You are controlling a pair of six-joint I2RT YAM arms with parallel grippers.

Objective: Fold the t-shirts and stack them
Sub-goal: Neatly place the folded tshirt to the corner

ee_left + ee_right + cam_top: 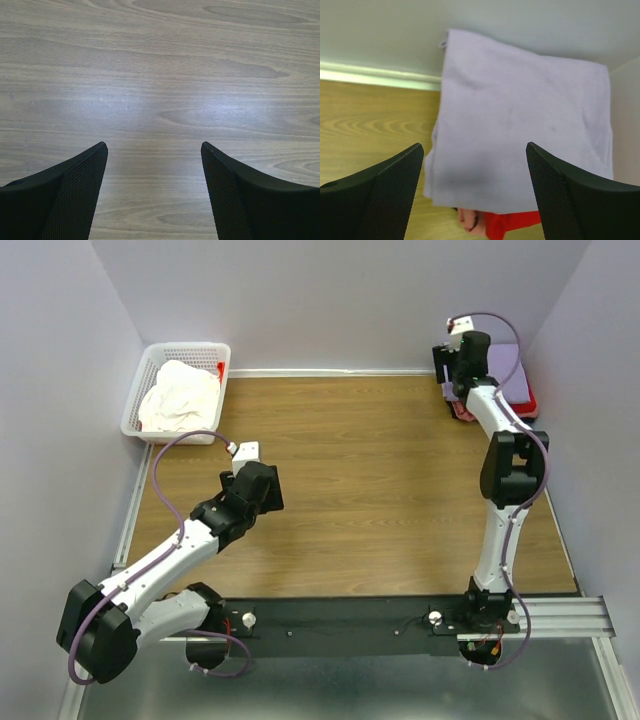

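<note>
My right gripper (475,150) hung jaws apart, holding nothing, over folded lavender t-shirt (520,115). It lay atop red t-shirt (512,222) at table's (380,500) 1 o'clock corner, likely stack spot. My left gripper (154,147) spread, idle. Cream-white t-shirt (180,395) crumpled in basket (190,347), 10 o'clock, awaiting fold. Red t-shirt mostly hidden; pinkish bit at its edge unclear.

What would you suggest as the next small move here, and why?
Probably reach the left gripper toward the basket for the white shirt crumpled in it. The purple shirt already lies folded on the red shirt under the open right gripper, and the left gripper hangs open over the table.
</note>
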